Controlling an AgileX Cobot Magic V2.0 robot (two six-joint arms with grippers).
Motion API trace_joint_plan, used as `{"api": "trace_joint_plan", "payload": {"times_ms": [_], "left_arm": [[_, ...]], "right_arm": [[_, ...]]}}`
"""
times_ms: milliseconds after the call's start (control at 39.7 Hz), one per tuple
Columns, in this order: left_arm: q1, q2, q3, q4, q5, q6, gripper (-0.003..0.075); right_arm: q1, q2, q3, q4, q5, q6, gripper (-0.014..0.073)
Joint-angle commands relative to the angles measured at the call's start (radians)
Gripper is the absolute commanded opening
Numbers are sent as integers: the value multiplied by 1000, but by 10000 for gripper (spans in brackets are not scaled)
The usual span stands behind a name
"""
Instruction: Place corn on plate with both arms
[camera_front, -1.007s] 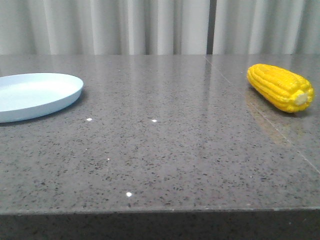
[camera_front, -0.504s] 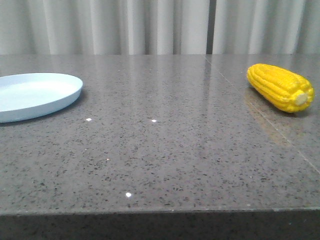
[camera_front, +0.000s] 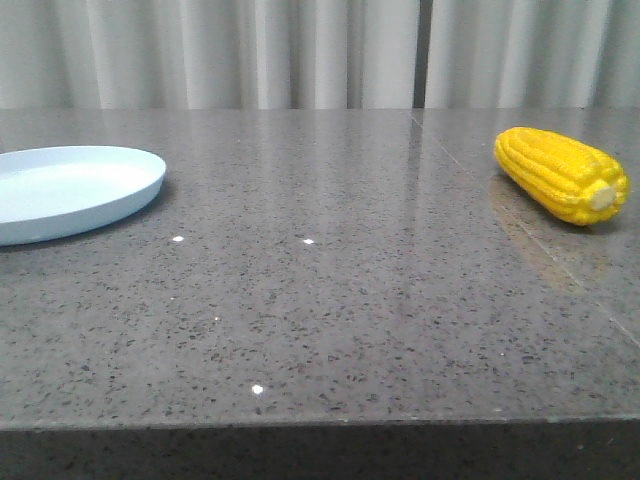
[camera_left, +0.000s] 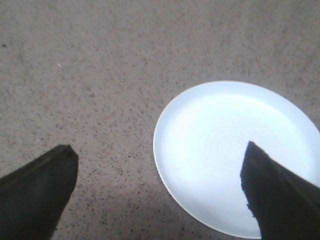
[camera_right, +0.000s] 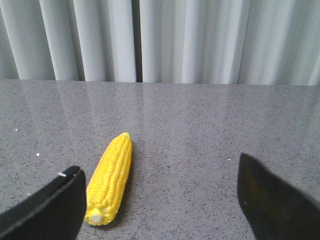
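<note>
The yellow corn (camera_front: 560, 174) lies on the grey table at the far right, its pale stub end toward the front. It also shows in the right wrist view (camera_right: 111, 179), just inside one finger of my open, empty right gripper (camera_right: 158, 172). The pale blue plate (camera_front: 70, 190) sits at the left edge of the front view. In the left wrist view the plate (camera_left: 220, 145) lies under my open, empty left gripper (camera_left: 160, 152), with one finger over it and the other over bare table. Neither gripper shows in the front view.
The grey speckled stone table (camera_front: 320, 300) has its front edge near the bottom of the front view. A seam (camera_front: 520, 230) runs across it beside the corn. Pale curtains (camera_front: 300, 50) hang behind the table.
</note>
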Motion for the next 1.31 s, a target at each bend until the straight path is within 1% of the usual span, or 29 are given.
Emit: {"api": "trace_joint_plan", "payload": {"times_ms": [0,76,201,327,378,479,630,756,907,982,1083,1108,1159,1284], "left_arm": [[-19,84,-91,-1,15,-1,636],[-19,175,-142,-1,105,-1,636],[-19,293,-224,-3,212,-1,636],[-19,394,-287,-3,266,-1,635],[-19,423,-306,-3,271,-1,621],[-19,489,-337,-3,268,-1,547],[-19,558,-364,-4,265,-1,412],[-19,595,-366,-8,260,-1,340],[-19,618,-373,-23,258,-1,288],[-19,618,-373,-35,247,-1,238],[-19,618,-373,-46,238,-1,104],[-19,618,-373,-46,233,-1,54],[-19,618,-374,-51,228,-1,-20],[-21,616,-400,-127,236,5,-20]], "right_arm": [[-4,16,-36,8,-78,-10,634],[-4,16,-36,8,-78,-10,634],[-4,16,-35,8,-78,-10,634],[-4,16,-35,8,-78,-10,634],[-4,16,-35,8,-78,-10,634],[-4,16,-35,8,-78,-10,634],[-4,16,-35,8,-78,-10,634],[-4,16,-35,8,-78,-10,634],[-4,16,-35,8,-78,-10,634],[-4,16,-35,8,-78,-10,634],[-4,16,-35,8,-78,-10,634],[-4,16,-35,8,-78,-10,634],[-4,16,-35,8,-78,-10,634],[-4,16,-35,8,-78,-10,634]]}}
